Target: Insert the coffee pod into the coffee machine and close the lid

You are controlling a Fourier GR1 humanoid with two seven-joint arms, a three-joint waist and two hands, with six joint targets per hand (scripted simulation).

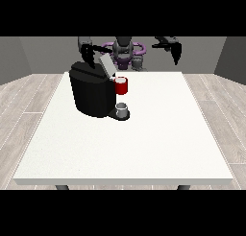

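One coffee machine sits just below the view's-left hand; finger state unclear; one lid raised.

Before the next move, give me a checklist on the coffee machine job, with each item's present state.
1. Coffee machine upright on the table: ok.
2. Lid raised, not yet closed: ok for loading.
3. Pod in the red holder: cannot tell.
4. Cup on the machine's base: ok.
5. Hand at the view's left near the lid: ok; touching it: cannot tell.
6. Hand at the view's right away from the machine, holding nothing visible: ok.
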